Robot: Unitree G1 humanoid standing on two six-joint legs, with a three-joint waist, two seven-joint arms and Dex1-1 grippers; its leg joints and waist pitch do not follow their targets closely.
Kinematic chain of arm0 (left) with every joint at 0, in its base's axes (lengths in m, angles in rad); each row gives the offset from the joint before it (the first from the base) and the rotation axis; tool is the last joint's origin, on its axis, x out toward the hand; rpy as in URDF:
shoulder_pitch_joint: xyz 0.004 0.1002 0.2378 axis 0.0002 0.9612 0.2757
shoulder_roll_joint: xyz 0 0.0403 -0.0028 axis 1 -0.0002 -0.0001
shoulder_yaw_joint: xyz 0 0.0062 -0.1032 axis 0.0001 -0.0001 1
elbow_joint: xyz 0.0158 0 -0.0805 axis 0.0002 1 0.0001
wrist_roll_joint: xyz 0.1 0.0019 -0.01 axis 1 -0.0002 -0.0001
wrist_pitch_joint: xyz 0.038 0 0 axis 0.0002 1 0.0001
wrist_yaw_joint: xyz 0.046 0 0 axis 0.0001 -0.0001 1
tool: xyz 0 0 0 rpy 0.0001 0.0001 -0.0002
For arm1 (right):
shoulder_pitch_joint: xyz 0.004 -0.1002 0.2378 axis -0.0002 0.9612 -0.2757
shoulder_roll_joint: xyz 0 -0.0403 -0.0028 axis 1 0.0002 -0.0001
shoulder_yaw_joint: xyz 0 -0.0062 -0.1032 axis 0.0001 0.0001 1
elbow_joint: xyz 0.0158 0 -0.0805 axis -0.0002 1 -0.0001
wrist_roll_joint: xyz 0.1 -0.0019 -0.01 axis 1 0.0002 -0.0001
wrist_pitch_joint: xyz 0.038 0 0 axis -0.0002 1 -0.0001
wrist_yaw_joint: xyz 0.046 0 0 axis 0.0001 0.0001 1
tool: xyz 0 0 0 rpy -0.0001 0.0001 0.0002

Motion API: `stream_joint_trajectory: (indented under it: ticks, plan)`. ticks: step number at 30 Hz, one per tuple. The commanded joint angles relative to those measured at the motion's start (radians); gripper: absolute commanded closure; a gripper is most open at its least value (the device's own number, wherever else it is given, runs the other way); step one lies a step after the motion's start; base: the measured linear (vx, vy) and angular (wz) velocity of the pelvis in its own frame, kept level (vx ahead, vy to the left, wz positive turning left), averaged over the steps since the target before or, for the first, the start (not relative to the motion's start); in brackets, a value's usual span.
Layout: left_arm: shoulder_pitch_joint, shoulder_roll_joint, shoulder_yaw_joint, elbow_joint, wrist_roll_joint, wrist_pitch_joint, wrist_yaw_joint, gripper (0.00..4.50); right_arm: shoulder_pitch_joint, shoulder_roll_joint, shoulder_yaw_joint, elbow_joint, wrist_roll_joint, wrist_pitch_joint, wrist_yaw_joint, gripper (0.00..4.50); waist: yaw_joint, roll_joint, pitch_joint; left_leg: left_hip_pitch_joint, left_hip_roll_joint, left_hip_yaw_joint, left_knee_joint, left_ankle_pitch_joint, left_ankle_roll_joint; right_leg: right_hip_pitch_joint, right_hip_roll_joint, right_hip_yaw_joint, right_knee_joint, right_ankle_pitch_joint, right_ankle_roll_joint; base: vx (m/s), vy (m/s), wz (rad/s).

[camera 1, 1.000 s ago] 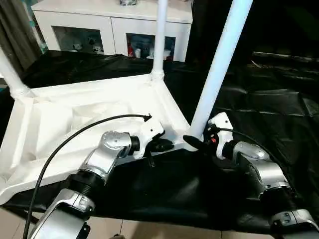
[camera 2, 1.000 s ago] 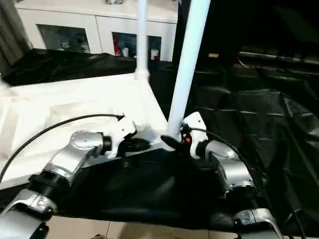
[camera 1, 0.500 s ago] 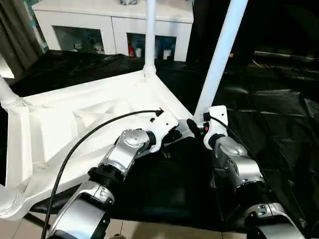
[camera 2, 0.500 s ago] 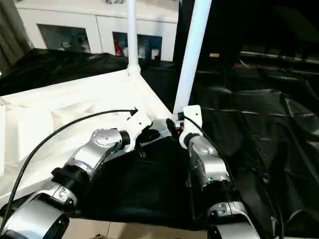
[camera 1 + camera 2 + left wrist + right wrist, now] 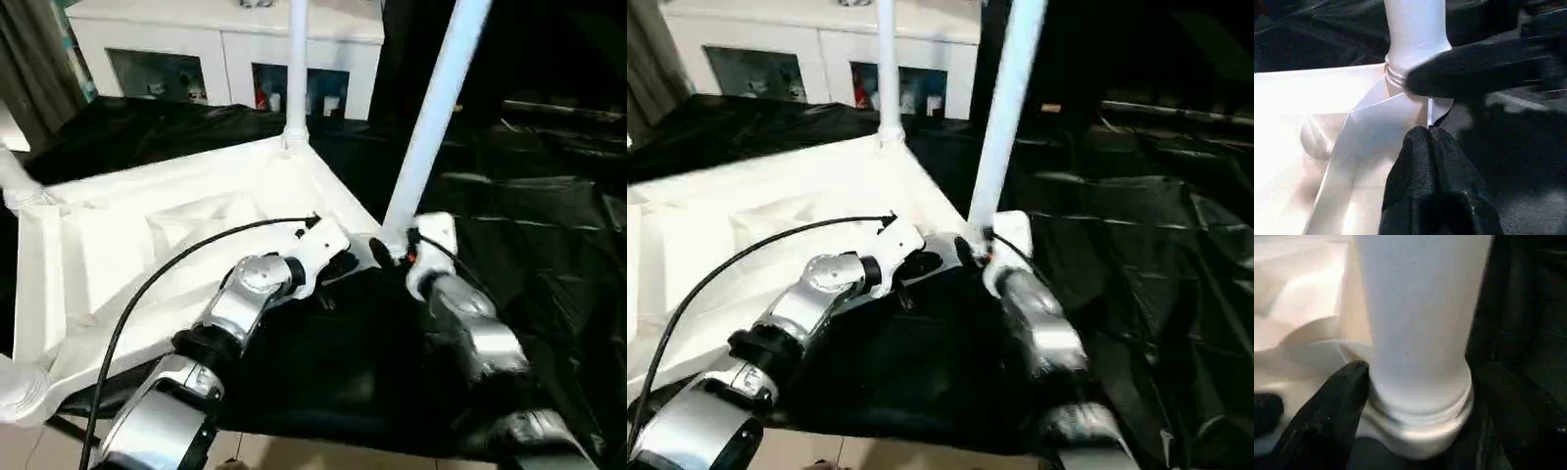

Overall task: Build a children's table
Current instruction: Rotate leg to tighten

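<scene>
The children's table lies upside down on black cloth, its white ribbed tabletop point(image 5: 147, 245) facing up. White legs stand in its corner sockets: one at the far corner point(image 5: 295, 69), one at the near right corner point(image 5: 431, 117). My right gripper point(image 5: 1420, 396) straddles the base of that near right leg point(image 5: 1415, 323), open, with one finger point(image 5: 1327, 416) against the socket collar. My left gripper point(image 5: 1430, 142) is shut, its tips against the tabletop's rim point(image 5: 1376, 127) just beside the same socket. Both grippers meet at this corner point(image 5: 367, 257).
A white glass-door cabinet point(image 5: 225, 59) stands behind the work. Crumpled black cloth point(image 5: 529, 215) covers the surface to the right. Two more leg stubs show at the left edge point(image 5: 15, 181) and the near left corner point(image 5: 15, 392). A black cable point(image 5: 167, 269) arcs over my left arm.
My right gripper's fingers have spread wider around the leg's base and its forearm is in motion. The left gripper stays shut at the rim.
</scene>
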Motion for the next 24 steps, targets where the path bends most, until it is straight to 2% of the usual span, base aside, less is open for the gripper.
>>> stream_joint_trajectory:
  ticks: [1, 3, 4, 5, 6, 7, 8, 9, 10, 11, 12, 13, 14, 15, 16, 17, 18, 19, 21, 22, 24]
  plan:
    - [0.018, 0.008, 0.015, -0.017, -0.016, 0.019, -0.026, 4.06, 0.037, -0.034, -0.003, -0.114, 0.051, 0.035, 0.09, 0.66, 0.004, -0.011, -0.061, 0.01, 0.051, -0.022, -0.07, -0.185, 0.064, 0.042, -0.048, 0.028, -0.066, -0.064, -0.208, 0.0, 0.0, 0.0]
    - [0.02, 0.008, 0.018, -0.024, -0.021, 0.027, -0.032, 3.98, 0.048, -0.042, 0.0, -0.135, 0.061, 0.045, 0.11, 0.66, 0.008, -0.012, -0.061, 0.011, 0.052, -0.021, -0.067, -0.178, 0.074, 0.045, -0.049, 0.028, -0.064, -0.042, -0.218, 0.0, 0.0, 0.0]
    - [0.031, 0.016, 0.026, -0.067, -0.042, 0.046, -0.058, 3.65, 0.093, -0.091, 0.022, -0.224, 0.106, 0.088, 0.211, 0.66, 0.004, -0.01, -0.059, 0.007, 0.05, -0.022, -0.068, -0.176, 0.077, 0.044, -0.05, 0.027, -0.064, -0.048, -0.225, 0.0, 0.0, 0.0]
    - [0.034, 0.018, 0.029, -0.079, -0.048, 0.052, -0.065, 3.6, 0.104, -0.105, 0.03, -0.245, 0.114, 0.096, 0.237, 0.66, 0.01, -0.006, -0.059, 0.014, 0.054, -0.021, -0.066, -0.188, 0.083, 0.047, -0.049, 0.027, -0.067, -0.048, -0.227, 0.0, 0.0, 0.0]
    - [0.039, 0.023, 0.033, -0.098, -0.058, 0.062, -0.077, 3.6, 0.123, -0.13, 0.044, -0.279, 0.127, 0.107, 0.283, 0.66, 0.01, -0.008, -0.058, 0.011, 0.056, -0.022, -0.065, -0.184, 0.085, 0.047, -0.05, 0.028, -0.065, -0.04, -0.23, 0.0, 0.0, 0.0]
    - [0.05, 0.043, 0.04, -0.152, -0.077, 0.097, -0.106, 3.63, 0.151, -0.179, 0.066, -0.329, 0.148, 0.131, 0.356, 0.66, 0.013, -0.002, -0.058, 0.012, 0.057, -0.022, -0.067, -0.189, 0.085, 0.046, -0.049, 0.027, -0.065, -0.042, -0.237, 0.0, 0.0, 0.0]
    - [0.055, 0.051, 0.04, -0.173, -0.083, 0.113, -0.119, 3.52, 0.157, -0.191, 0.072, -0.341, 0.152, 0.134, 0.376, 0.66, 0.011, -0.003, -0.056, 0.011, 0.056, -0.022, -0.068, -0.197, 0.082, 0.044, -0.048, 0.027, -0.066, -0.053, -0.238, 0.0, 0.0, 0.0]
    - [0.067, 0.07, 0.037, -0.215, -0.096, 0.147, -0.149, 3.33, 0.166, -0.214, 0.082, -0.363, 0.16, 0.141, 0.412, 0.66, 0.012, 0.007, -0.056, 0.011, 0.057, -0.024, -0.07, -0.205, 0.076, 0.046, -0.049, 0.026, -0.065, -0.062, -0.24, 0.0, 0.0, 0.0]
    - [0.077, 0.085, 0.033, -0.244, -0.105, 0.172, -0.173, 3.19, 0.173, -0.226, 0.085, -0.381, 0.166, 0.152, 0.431, 0.66, 0.01, 0.001, -0.054, 0.011, 0.059, -0.024, -0.072, -0.229, 0.065, 0.045, -0.05, 0.026, -0.069, -0.093, -0.24, 0.0, 0.0, 0.0]
    - [0.108, 0.134, 0.008, -0.324, -0.117, 0.233, -0.243, 3.19, 0.173, -0.239, 0.091, -0.397, 0.173, 0.173, 0.452, 0.66, 0.01, 0.009, -0.051, 0.012, 0.058, -0.025, -0.075, -0.248, 0.052, 0.042, -0.05, 0.027, -0.072, -0.131, -0.238, 0.0, 0.0, 0.0]
    - [0.121, 0.154, -0.004, -0.356, -0.121, 0.256, -0.271, 3.16, 0.172, -0.243, 0.092, -0.401, 0.174, 0.181, 0.457, 0.66, 0.009, 0.006, -0.053, 0.014, 0.06, -0.027, -0.077, -0.254, 0.044, 0.044, -0.052, 0.026, -0.07, -0.142, -0.238, 0.0, 0.0, 0.0]
    - [0.146, 0.196, -0.025, -0.423, -0.128, 0.307, -0.32, 3.03, 0.163, -0.243, 0.093, -0.399, 0.168, 0.182, 0.46, 0.66, 0.004, 0.009, -0.051, 0.011, 0.06, -0.027, -0.079, -0.258, 0.035, 0.041, -0.049, 0.027, -0.069, -0.157, -0.235, 0.0, 0.0, 0.0]
    - [0.163, 0.226, -0.039, -0.471, -0.133, 0.342, -0.349, 2.85, 0.153, -0.237, 0.091, -0.389, 0.165, 0.182, 0.456, 0.66, 0.001, 0.009, -0.051, 0.014, 0.059, -0.026, -0.08, -0.268, 0.024, 0.039, -0.049, 0.027, -0.071, -0.178, -0.232, 0.0, 0.0, 0.0]
    - [0.2, 0.283, -0.058, -0.584, -0.153, 0.428, -0.391, 2.74, 0.132, -0.226, 0.09, -0.374, 0.161, 0.189, 0.446, 0.66, 0.0, 0.01, -0.05, 0.015, 0.058, -0.025, -0.08, -0.266, 0.02, 0.037, -0.048, 0.028, -0.071, -0.183, -0.232, 0.0, 0.0, 0.0]
    - [0.215, 0.305, -0.062, -0.63, -0.164, 0.467, -0.402, 2.74, 0.122, -0.22, 0.09, -0.366, 0.159, 0.189, 0.441, 0.66, -0.003, 0.009, -0.052, 0.016, 0.061, -0.027, -0.081, -0.262, 0.008, 0.038, -0.05, 0.028, -0.065, -0.174, -0.24, 0.0, 0.0, 0.0]
    - [0.23, 0.326, -0.063, -0.683, -0.183, 0.51, -0.41, 2.67, 0.11, -0.212, 0.095, -0.353, 0.154, 0.186, 0.437, 0.66, -0.004, 0.014, -0.05, 0.019, 0.058, -0.022, -0.079, -0.255, 0.008, 0.031, -0.042, 0.028, -0.067, -0.168, -0.241, 0.0, 0.0, 0.0]
    - [0.249, 0.356, -0.064, -0.74, -0.198, 0.551, -0.414, 2.67, 0.093, -0.2, 0.105, -0.332, 0.141, 0.179, 0.426, 0.66, -0.007, 0.014, -0.048, 0.018, 0.057, -0.023, -0.079, -0.251, 0.006, 0.032, -0.043, 0.029, -0.066, -0.162, -0.244, 0.0, 0.0, 0.0]
    - [0.261, 0.376, -0.064, -0.779, -0.208, 0.579, -0.417, 2.55, 0.082, -0.192, 0.112, -0.317, 0.132, 0.173, 0.418, 0.66, -0.002, 0.012, -0.048, 0.018, 0.056, -0.021, -0.078, -0.242, 0.004, 0.031, -0.044, 0.028, -0.065, -0.167, -0.249, 0.0, 0.0, 0.0]
    - [0.278, 0.395, -0.055, -0.819, -0.206, 0.606, -0.407, 2.28, 0.067, -0.179, 0.12, -0.3, 0.13, 0.173, 0.415, 0.66, 0.0, 0.013, -0.046, 0.02, 0.054, -0.019, -0.077, -0.24, 0.003, 0.03, -0.041, 0.029, -0.067, -0.171, -0.244, 0.0, 0.0, 0.0]
    - [0.298, 0.412, -0.034, -0.859, -0.187, 0.634, -0.377, 2.27, 0.039, -0.155, 0.135, -0.265, 0.12, 0.17, 0.405, 0.66, 0.002, 0.006, -0.05, 0.017, 0.055, -0.022, -0.076, -0.223, 0.002, 0.035, -0.045, 0.028, -0.059, -0.152, -0.244, 0.0, 0.0, 0.0]
    - [0.316, 0.422, -0.01, -0.886, -0.164, 0.665, -0.346, 2.21, 0.011, -0.128, 0.154, -0.226, 0.1, 0.16, 0.396, 0.66, -0.001, 0.007, -0.049, 0.016, 0.053, -0.02, -0.076, -0.213, 0.002, 0.033, -0.043, 0.028, -0.061, -0.151, -0.238, 0.0, 0.0, 0.0]
